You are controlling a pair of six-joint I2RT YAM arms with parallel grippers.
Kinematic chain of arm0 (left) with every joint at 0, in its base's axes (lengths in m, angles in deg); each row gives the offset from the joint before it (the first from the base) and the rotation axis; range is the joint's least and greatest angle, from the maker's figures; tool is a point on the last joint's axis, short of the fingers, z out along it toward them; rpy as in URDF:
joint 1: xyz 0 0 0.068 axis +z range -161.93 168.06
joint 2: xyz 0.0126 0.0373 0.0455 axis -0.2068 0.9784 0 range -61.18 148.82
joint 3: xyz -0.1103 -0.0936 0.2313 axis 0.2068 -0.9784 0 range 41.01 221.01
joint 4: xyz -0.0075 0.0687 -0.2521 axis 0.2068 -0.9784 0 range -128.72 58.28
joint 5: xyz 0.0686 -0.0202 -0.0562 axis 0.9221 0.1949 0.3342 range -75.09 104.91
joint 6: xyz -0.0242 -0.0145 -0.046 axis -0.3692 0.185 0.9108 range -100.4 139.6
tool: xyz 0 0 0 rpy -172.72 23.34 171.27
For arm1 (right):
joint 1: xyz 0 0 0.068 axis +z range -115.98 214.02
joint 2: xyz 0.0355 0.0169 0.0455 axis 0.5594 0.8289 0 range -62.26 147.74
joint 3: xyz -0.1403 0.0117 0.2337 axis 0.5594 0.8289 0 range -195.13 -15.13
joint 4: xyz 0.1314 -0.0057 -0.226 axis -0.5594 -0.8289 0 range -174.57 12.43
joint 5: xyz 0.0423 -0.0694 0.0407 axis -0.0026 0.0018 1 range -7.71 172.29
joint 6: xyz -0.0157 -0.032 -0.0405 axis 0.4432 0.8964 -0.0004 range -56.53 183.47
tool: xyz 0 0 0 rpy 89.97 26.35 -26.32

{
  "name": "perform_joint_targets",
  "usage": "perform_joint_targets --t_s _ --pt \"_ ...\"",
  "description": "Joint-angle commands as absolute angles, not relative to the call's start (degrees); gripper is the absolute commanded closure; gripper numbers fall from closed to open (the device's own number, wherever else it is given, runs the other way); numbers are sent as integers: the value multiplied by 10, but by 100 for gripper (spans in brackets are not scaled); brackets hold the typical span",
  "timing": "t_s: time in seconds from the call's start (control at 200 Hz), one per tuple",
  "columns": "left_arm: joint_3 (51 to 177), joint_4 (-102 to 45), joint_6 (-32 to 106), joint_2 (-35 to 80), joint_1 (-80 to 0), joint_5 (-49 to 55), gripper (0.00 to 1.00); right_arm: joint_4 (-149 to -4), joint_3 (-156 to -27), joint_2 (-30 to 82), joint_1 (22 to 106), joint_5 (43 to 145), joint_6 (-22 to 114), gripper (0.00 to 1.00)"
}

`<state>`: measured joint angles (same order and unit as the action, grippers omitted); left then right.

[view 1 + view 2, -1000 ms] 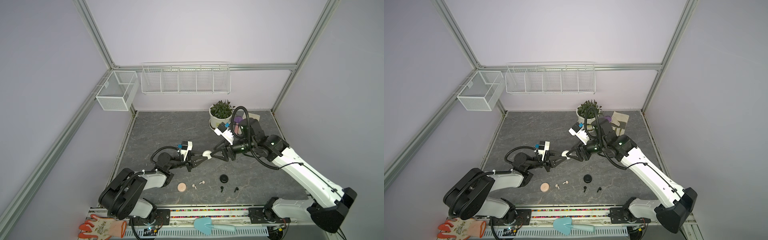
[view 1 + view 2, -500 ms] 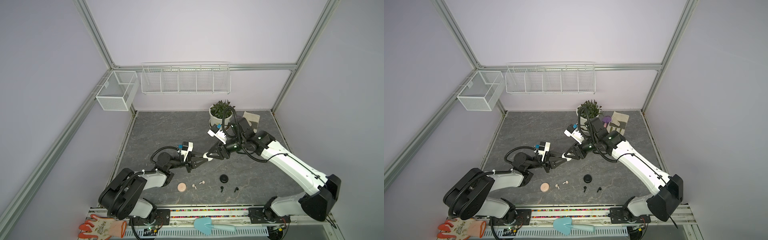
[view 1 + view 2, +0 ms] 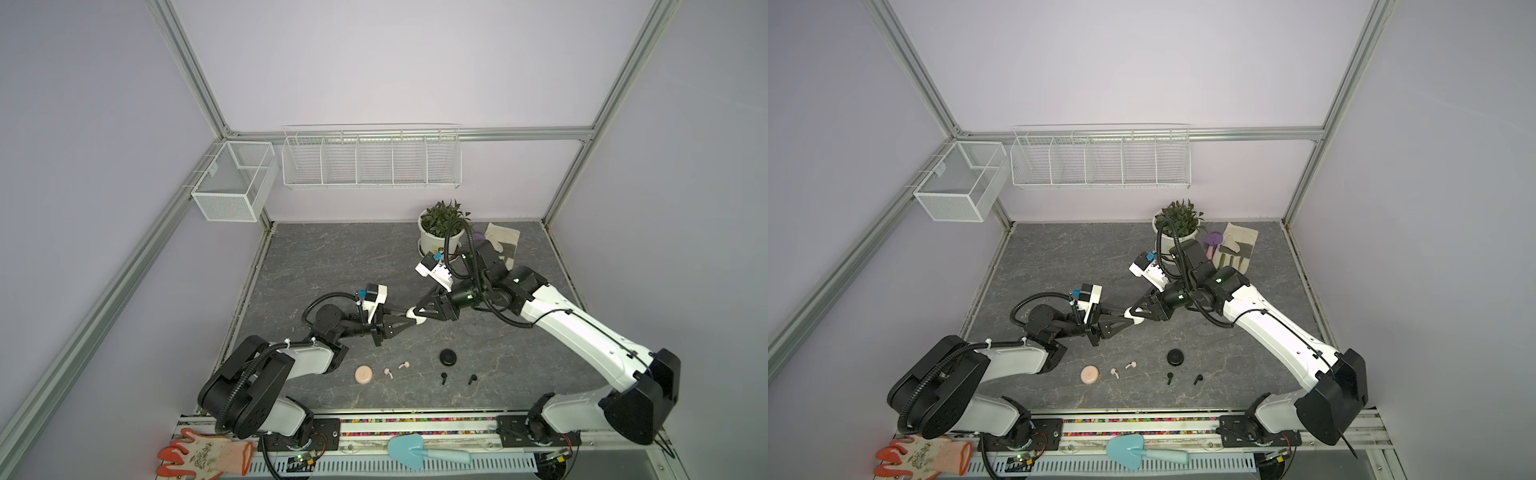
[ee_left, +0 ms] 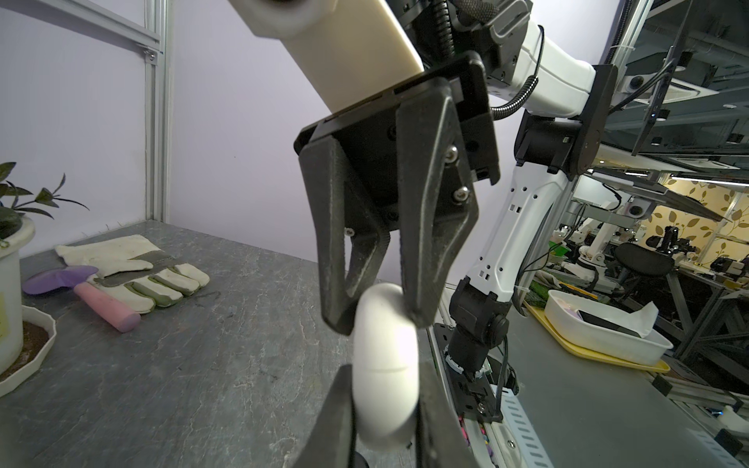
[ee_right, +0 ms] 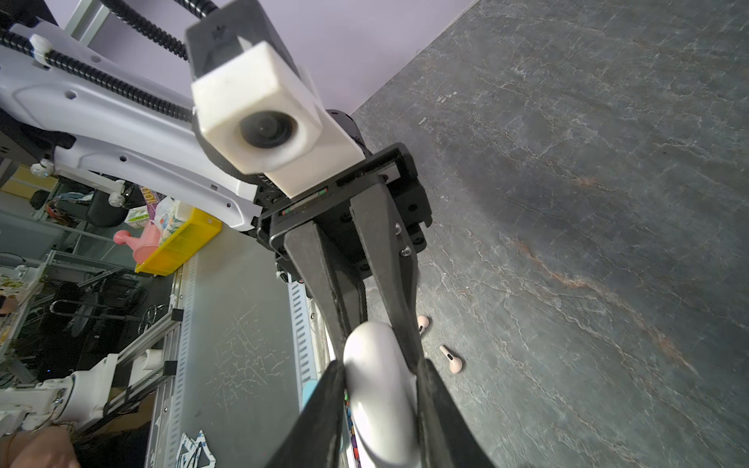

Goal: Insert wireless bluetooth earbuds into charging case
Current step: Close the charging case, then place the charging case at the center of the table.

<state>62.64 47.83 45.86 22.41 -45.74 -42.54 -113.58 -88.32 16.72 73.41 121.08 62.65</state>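
Clearly, in both top views the two arms meet over the middle of the grey surface (image 3: 332, 257). Between them the white charging case (image 3: 416, 314) is held above the surface. The left gripper (image 3: 402, 323) is closed on one end of it, and the right gripper (image 3: 424, 309) comes onto the opposite end. Nearer to the front edge lies a pink puck (image 3: 363, 374), with two pink earbuds (image 3: 387, 372) just beside it. A black puck (image 3: 448, 358) has two black earbuds (image 3: 444, 377) near it. All of these lie on the surface, well apart from both grippers. A potted plant (image 3: 1177, 226) and a work glove (image 3: 1237, 249) are at the back.

From the left wrist view, the left gripper (image 4: 385, 389) clamps the lower part of the white charging case (image 4: 385, 344) from both sides. The right gripper (image 4: 381, 320) reaches down from above, and its fingers (image 4: 417, 283) press on the rounded top of the case, one at each side.

From the right wrist view, the right gripper (image 5: 381, 372) has the white charging case (image 5: 381, 405) tight between its two fingers. The left gripper (image 5: 377, 336) holds the far end. Behind them the pink earbuds (image 5: 452, 358) lie on the surface.
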Motion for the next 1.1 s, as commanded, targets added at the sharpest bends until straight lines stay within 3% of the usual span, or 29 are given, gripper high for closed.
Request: perform_joint_targets --t_s 0.0,0.175,0.385,0.455,0.585,0.71,0.925,1.094 --pt "650 494 482 235 -451 -389 100 -1146 -853 154 762 1202 635 72" --pt "654 494 505 241 -448 -387 100 -1118 -833 150 769 1173 630 79" --pt "658 494 519 243 -441 -384 100 -1097 -819 162 779 1159 622 79" --pt "659 494 526 247 -438 -381 100 -1104 -827 160 775 1151 622 73" --pt "647 494 548 268 -424 -343 100 -1118 -858 130 738 1105 613 52" --pt "649 483 581 326 -409 -287 100 -1048 -825 95 708 1060 586 37" --pt "732 407 629 454 -380 -250 100 -984 -784 138 699 1040 552 31" --pt "799 278 629 488 -376 -224 100 -966 -774 181 696 1032 546 31"
